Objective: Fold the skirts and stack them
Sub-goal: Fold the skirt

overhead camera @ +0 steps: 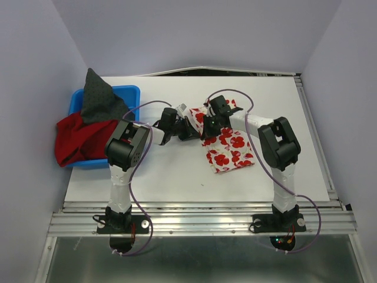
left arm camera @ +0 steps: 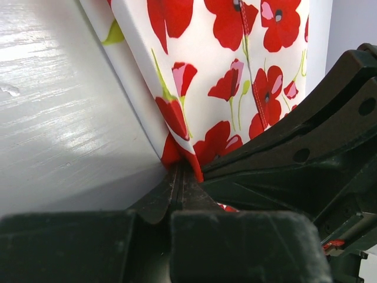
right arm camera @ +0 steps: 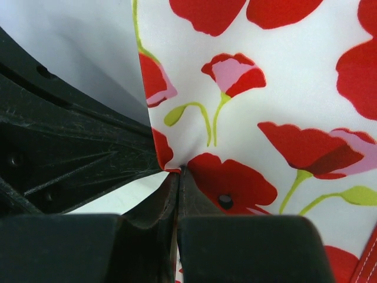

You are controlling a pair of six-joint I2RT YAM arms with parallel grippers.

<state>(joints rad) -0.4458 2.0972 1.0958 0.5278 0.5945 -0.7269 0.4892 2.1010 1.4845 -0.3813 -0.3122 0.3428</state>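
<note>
The white skirt with red flower print (overhead camera: 228,148) lies on the middle of the table, its left edge held low. My left gripper (overhead camera: 192,127) is shut on a corner of that cloth; in the left wrist view the jaws (left arm camera: 179,172) pinch a red-printed fold of the skirt (left arm camera: 224,71). Right beside it, my right gripper (overhead camera: 211,121) is also shut on the skirt's edge (right arm camera: 253,88), with its jaws (right arm camera: 179,172) closed tight. The deep-red skirt (overhead camera: 79,140) spills over the bin's front left. The dark grey skirt (overhead camera: 97,99) stands in a peak on top of it.
The blue plastic bin (overhead camera: 131,91) sits at the table's left back corner. The white table (overhead camera: 177,177) ends at a metal rail in front. Walls close in on both sides. Each wrist view shows the other gripper's black body close by (left arm camera: 306,153) (right arm camera: 59,147).
</note>
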